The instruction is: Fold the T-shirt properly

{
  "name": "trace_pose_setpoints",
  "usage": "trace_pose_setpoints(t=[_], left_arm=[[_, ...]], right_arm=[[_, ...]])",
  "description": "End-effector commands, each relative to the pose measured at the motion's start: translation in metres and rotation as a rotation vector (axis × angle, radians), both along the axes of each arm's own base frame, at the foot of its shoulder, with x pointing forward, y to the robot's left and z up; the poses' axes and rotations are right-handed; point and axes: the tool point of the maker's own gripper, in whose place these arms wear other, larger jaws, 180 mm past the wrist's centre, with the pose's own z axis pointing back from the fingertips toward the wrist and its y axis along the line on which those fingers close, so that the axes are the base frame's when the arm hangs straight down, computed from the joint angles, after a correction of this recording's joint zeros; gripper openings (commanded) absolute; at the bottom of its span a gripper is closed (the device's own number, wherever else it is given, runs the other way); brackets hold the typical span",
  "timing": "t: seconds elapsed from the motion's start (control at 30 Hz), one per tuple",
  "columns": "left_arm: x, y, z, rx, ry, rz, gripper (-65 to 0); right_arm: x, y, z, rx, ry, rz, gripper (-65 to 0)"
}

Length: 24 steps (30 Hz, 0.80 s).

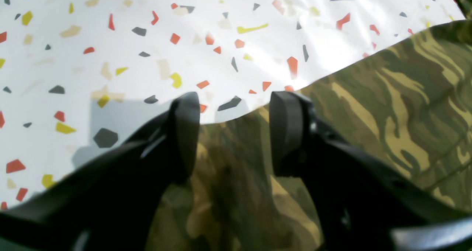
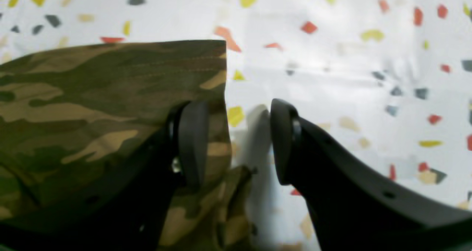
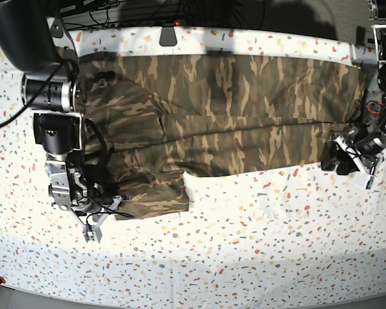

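Your T-shirt (image 3: 225, 122) lies spread across the upper half of the table (image 3: 257, 244) in the base view, a long camouflage band running from about 9 o'clock to 3 o'clock, with one sleeve hanging down toward 7 o'clock and ending in a straight hem. The lower long edge looks doubled over on itself, with a seam line running along the middle of the cloth.

Your right gripper (image 3: 93, 225) sits at the 7 o'clock side of the base view, just beside the corner of that sleeve. In the right wrist view, its fingers (image 2: 191, 140) are parted with a clear gap between them. The 9 o'clock one stands over the sleeve's edge and the other is over bare speckled table. No cloth is pinched between them, so you are released there.

Your left gripper (image 3: 347, 159) is at 3 o'clock in the base view, at the far end of the shirt's lower edge. In the left wrist view, its fingers (image 1: 184, 133) are also spread apart, straddling the hem, where the fabric meets the white table. Cloth shows in the gap below them, but the tips are not closed on it; you are released on this side too. Whether the tips touch the fabric, you cannot tell from these views.
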Motion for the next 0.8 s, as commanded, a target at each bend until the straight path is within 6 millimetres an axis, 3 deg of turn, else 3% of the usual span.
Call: trace_pose_setpoints(t=[0.0,0.1,0.23,0.5,0.67,0.77], left_arm=[[0.013,0.006,0.021,-0.004,-0.065,0.006,-35.4],[0.013,0.006,0.021,-0.004,-0.065,0.006,-35.4],[0.013,0.006,0.021,-0.004,-0.065,0.006,-35.4],[0.013,0.006,0.021,-0.004,-0.066,0.006,-35.4],[0.013,0.006,0.022,-0.005,-0.070,0.007,-35.4],[0.013,0.006,0.022,-0.005,-0.070,0.007,-35.4]], right_arm=[[0.019,0.005,0.026,0.018,-0.064,0.033,-39.0],[0.019,0.013,0.026,0.032,-0.063,0.064,-45.9],[0.020,0.013,0.027,0.026,-0.066,0.065,-65.0],[0.027,0.015,0.042,0.021,-0.110,0.082,-65.0],[0.025,0.046,0.065,0.053,-0.137,0.271,-65.0],[0.021,0.047,0.072,0.085,-0.119,0.264,-65.0]])
